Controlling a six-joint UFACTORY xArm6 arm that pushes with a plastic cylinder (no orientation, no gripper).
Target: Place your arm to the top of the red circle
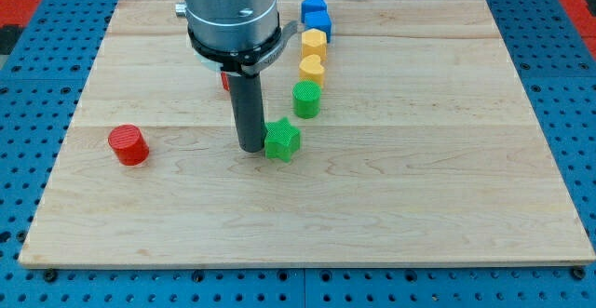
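The wooden board [419,187] carries my rod, its tip [250,149] resting just left of the green star [282,140]; it grips nothing, having no jaws. The red circle [128,145] sits well to the left, near the board's left edge. My approach is done: the tip is against the star's left side. No writing is readable.

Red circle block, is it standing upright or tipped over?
Upright: the red circle block rests on its flat base on the board, round top face up.
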